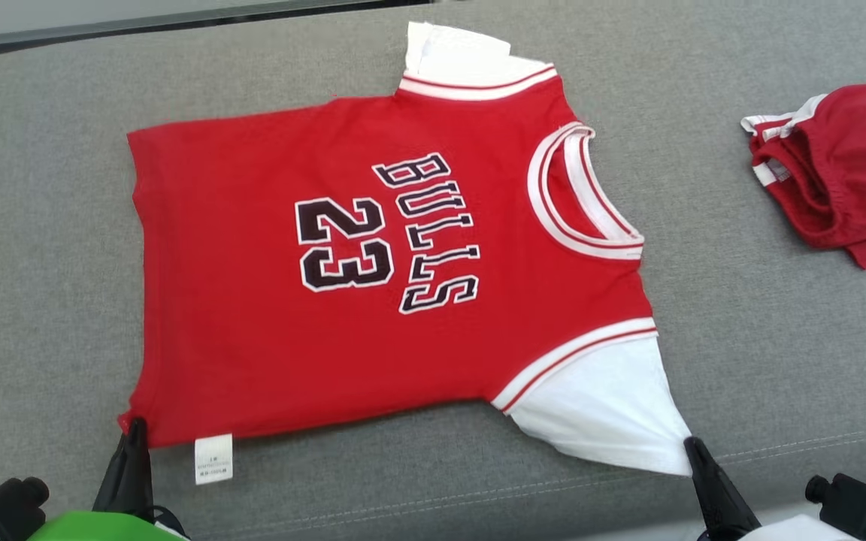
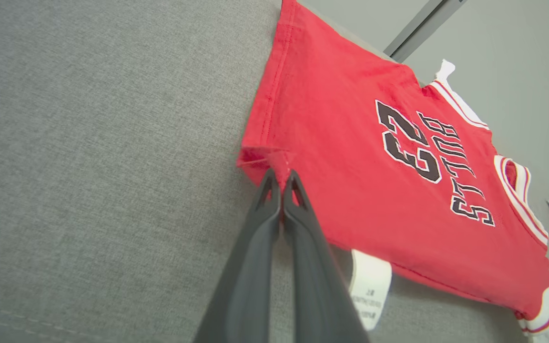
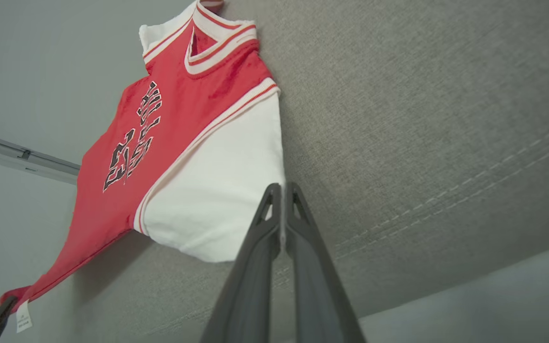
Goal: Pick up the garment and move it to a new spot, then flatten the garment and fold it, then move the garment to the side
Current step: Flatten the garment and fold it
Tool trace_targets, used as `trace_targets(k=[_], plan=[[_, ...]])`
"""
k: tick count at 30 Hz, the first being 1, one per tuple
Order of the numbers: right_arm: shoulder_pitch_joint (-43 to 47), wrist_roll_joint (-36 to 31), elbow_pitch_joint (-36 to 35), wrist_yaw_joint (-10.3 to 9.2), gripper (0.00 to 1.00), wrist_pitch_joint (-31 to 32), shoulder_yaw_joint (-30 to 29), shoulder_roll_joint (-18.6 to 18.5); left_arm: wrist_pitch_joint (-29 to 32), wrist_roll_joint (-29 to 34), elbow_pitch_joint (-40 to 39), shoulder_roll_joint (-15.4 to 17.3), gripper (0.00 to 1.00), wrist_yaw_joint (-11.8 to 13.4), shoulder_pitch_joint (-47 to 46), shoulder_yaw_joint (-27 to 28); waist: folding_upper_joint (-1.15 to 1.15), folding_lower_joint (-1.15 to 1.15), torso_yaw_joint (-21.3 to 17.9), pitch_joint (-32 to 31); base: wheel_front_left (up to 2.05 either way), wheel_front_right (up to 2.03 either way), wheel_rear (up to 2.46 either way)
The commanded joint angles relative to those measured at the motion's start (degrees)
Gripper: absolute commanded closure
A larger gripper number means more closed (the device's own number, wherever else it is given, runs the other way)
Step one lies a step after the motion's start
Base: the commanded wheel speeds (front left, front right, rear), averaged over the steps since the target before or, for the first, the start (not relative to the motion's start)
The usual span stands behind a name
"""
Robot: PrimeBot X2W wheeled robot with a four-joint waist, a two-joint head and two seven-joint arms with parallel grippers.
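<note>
Lying flat on the grey cushion, print up, the red jersey sits well apart from a crumpled red garment. The left gripper is clamped on its hem corner, the right gripper on its white sleeve.

You have bright, soft, even light in every view, a faint shadow on the grey cushion beneath the lifted edge of the jersey, crisp weave at centre, and wide-angle bending with softer focus toward the wrist views' edges.
</note>
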Motion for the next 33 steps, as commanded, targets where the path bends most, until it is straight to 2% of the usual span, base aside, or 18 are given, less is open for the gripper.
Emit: trace_targets(k=[1,7,17,23,33], plan=[[1.0,-0.5,-0.6,0.0,1.0,0.4,-0.3,0.1,0.3,-0.3,-0.5,0.6,1.0,0.5,0.8,0.5,0.0,0.01,-0.9,-1.1,0.0,0.0,0.0],[1.6,-1.7,-4.3,0.0,1.0,4.3,-2.4,0.4,2.5,-0.2,-3.1,1.9,1.0,2.0,2.5,0.3,0.0,0.01,-1.3,-0.9,0.0,0.0,0.0],[-7.4,-3.3,-5.9,0.0,1.0,9.0,-3.2,0.2,6.2,0.6,-3.4,3.5,1.0,2.4,-3.4,-1.4,0.0,0.01,-1.1,0.8,0.0,0.0,0.0],[-16.0,-2.9,-2.5,0.0,1.0,10.4,-3.6,-1.4,9.6,-0.9,-1.4,4.2,1.0,0.9,-8.9,-2.1,0.0,0.01,-0.5,2.0,0.0,0.0,0.0],[-31.5,-2.1,9.9,0.0,1.0,10.4,0.0,-5.4,11.5,-3.6,5.5,3.3,1.0,-1.9,-18.1,-1.7,0.0,0.01,0.3,4.5,0.0,0.0,0.0]])
